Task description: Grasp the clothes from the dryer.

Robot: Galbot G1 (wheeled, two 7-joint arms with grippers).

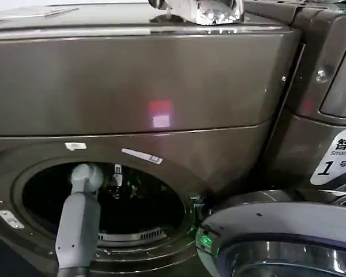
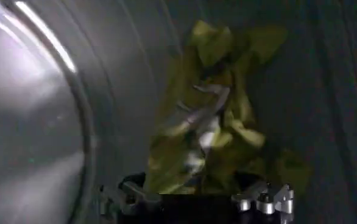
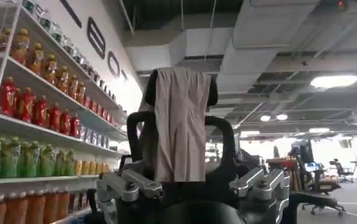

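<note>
The big dark bronze-grey front-loading dryer (image 1: 138, 86) fills the head view, its round drum mouth sitting at about seven o'clock of that picture. Its round glass door (image 1: 282, 242) hangs swung open at five o'clock, below a white "1" sticker (image 1: 334, 164) on the neighbouring machine. The pale grey left arm (image 1: 79, 222) reaches up from the bottom edge and into the dark drum, where the left tool (image 1: 116, 176) sits near the centre of the opening.

In the left wrist view, the left tool (image 2: 197, 198) is deep inside the drum, its fingers (image 2: 264, 199) spread wide to either side of the small bundle of yellow-green mottled clothes (image 2: 218, 115). The bundle lies against the dark drum wall, its lower end reaching down between the fingers; whether it is gripped I cannot tell.

In the right wrist view, the right tool (image 3: 194, 189) is raised away from the machine, open and empty before a beige strip of cloth (image 3: 181, 122), with shelves of bottled drinks (image 3: 32, 115) beyond.
</note>
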